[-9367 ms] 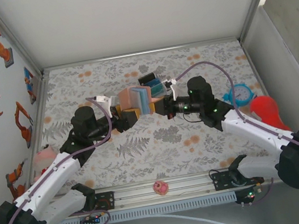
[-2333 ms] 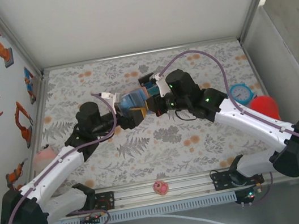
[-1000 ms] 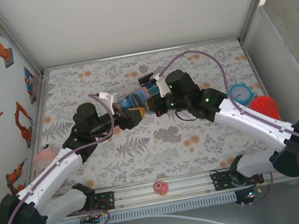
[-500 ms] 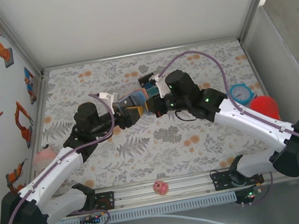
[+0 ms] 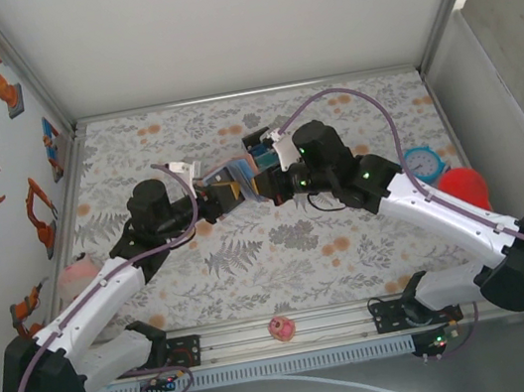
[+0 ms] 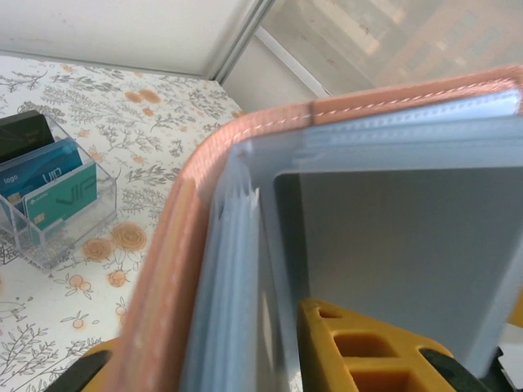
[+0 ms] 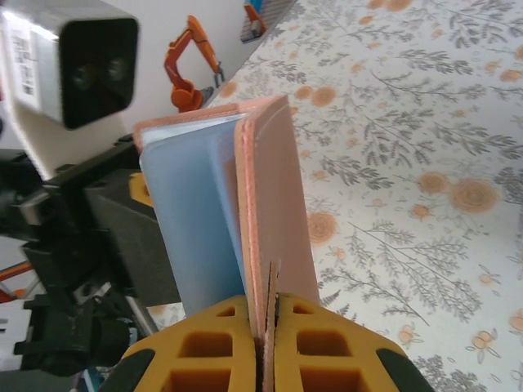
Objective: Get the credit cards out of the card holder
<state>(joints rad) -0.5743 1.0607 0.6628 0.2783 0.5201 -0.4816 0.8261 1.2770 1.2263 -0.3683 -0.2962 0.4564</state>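
the small tan-brown leather folding card holder (image 7: pixel 274 188) hangs between the two arms above the floral-printed surface (image 5: pixel 282 253), its blue-grey pockets fanned open. the right gripper (image 7: pixel 268 314) has its yellow jaws pinched tight on the edge of one tan cover. the left gripper (image 6: pixel 216 359) has its jaws set narrow on either side of the other cover and the pocket stack; whether they press on it i cannot tell.

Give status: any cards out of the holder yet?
Done: card holder lifted, open, right gripper shut on its edge. In hand: left gripper straddles the inner sleeves; grip unclear. Left: pulling the cards; none visibly out.
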